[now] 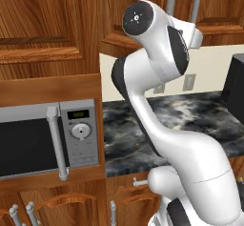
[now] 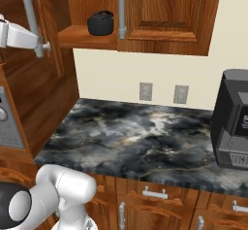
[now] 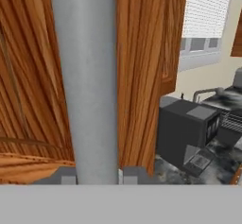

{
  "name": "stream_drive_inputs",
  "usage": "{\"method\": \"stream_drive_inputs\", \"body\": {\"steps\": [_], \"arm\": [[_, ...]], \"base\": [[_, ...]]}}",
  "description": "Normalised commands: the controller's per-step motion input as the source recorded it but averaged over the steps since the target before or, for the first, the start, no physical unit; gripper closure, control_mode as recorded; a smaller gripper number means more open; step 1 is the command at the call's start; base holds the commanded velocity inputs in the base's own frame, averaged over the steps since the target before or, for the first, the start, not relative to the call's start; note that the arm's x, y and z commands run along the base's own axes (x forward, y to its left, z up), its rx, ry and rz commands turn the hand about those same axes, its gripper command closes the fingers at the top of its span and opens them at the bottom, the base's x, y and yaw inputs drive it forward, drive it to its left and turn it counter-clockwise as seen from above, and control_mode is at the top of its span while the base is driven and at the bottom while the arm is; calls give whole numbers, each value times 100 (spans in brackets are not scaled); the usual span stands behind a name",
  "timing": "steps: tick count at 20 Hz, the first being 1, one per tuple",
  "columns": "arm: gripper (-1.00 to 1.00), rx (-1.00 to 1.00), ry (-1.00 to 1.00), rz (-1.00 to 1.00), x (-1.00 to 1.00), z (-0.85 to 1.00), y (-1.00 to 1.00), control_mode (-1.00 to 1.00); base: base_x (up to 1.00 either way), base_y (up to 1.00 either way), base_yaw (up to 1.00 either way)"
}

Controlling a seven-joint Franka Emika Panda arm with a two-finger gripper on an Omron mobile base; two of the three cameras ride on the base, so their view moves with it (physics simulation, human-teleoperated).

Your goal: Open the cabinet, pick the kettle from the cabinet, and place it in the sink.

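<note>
Tool [image 3: 97, 176] jaws stand narrow, clamped around the cabinet door's [image 3: 142, 53] silver bar handle [image 3: 85, 76].

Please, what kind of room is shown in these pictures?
It looks like a home kitchen: reddish-brown wooden wall cabinet with a kettle on its shelf, a built-in microwave, and a black coffee machine on a dark marble counter.

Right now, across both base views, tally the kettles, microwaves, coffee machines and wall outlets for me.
kettle: 1
microwave: 1
coffee machine: 1
wall outlets: 2
total: 5
</note>
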Motion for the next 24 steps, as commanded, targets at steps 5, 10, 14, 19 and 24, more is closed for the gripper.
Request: {"method": "stream_drive_inputs", "body": {"steps": [5, 10, 14, 19, 24], "arm": [[100, 0, -6, -1, -54, 0, 34, -100], [100, 0, -12, 0, -46, 0, 33, -100], [100, 0, -11, 5, -33, -7, 29, -100], [-100, 0, -1, 11, -16, -24, 6, -100], [-100, 5, 0, 13, -26, -18, -17, -100]], "base": [[0, 0, 0], [0, 0, 0], [0, 0, 0], [0, 0, 0], [0, 0, 0]]}}
